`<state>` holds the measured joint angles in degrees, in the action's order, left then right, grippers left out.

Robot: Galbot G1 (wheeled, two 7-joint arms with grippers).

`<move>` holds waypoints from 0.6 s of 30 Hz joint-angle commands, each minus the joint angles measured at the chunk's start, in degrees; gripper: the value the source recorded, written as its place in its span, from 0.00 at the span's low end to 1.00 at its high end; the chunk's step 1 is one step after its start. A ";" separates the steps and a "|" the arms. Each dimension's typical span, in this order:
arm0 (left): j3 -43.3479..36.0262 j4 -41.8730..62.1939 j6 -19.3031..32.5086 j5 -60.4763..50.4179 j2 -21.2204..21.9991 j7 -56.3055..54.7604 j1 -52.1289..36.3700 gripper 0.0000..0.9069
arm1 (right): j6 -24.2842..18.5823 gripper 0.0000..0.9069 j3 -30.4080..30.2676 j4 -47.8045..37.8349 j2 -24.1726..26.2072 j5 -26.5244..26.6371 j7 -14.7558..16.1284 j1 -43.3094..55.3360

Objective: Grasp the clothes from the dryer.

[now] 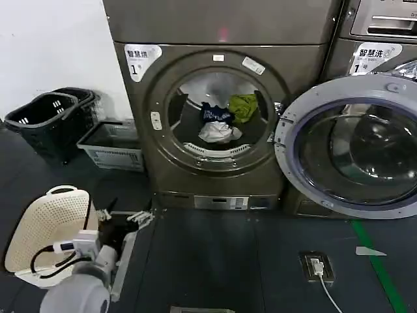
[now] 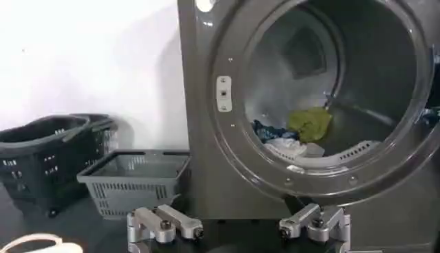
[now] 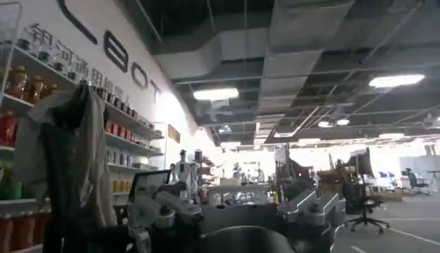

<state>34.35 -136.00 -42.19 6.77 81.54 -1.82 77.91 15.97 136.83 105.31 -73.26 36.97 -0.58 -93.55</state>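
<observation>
Your left gripper [image 1: 124, 218] sits low, well short of the dryer [image 1: 215, 117], fingers [image 2: 165, 223] spread wide, facing its porthole. Your right gripper [image 3: 237, 213] points away, fingers parted.

dryer [image 1: 215, 124]: brushed bronze-grey metal, soft sheen
door [image 1: 352, 147]: glossy glass, silver-grey rim
clothes [image 1: 221, 120]: soft, matt cloth
grey basket [image 1: 111, 145]: matt slatted plastic
left gripper [image 2: 237, 227]: bare silvery metal

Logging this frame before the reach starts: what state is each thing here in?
dryer: door swung fully open.
clothes: loose pile in the drum, untouched.
left tool: open, empty, low in front of the dryer.
right tool: open, empty, pointed away at the room.
grey basket: on the floor beside the dryer.
</observation>
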 commanded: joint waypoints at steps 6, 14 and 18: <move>-0.01 0.34 -2.81 0.03 -0.21 -0.06 -0.16 1.00 | -0.70 1.00 -0.31 -0.21 -0.25 0.16 -0.98 0.10; -0.06 0.33 -2.81 0.14 -0.21 -0.10 -0.24 1.00 | -0.78 1.00 -0.20 -0.72 -0.26 0.18 -1.15 -0.01; -0.06 0.26 -2.81 0.12 -0.16 -0.11 -0.09 1.00 | -0.92 1.00 -0.28 -0.74 -0.30 0.14 -1.16 -0.02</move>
<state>34.32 -135.70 -42.19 6.95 81.36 -1.92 77.75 15.18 136.55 104.66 -73.53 37.07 -1.65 -93.56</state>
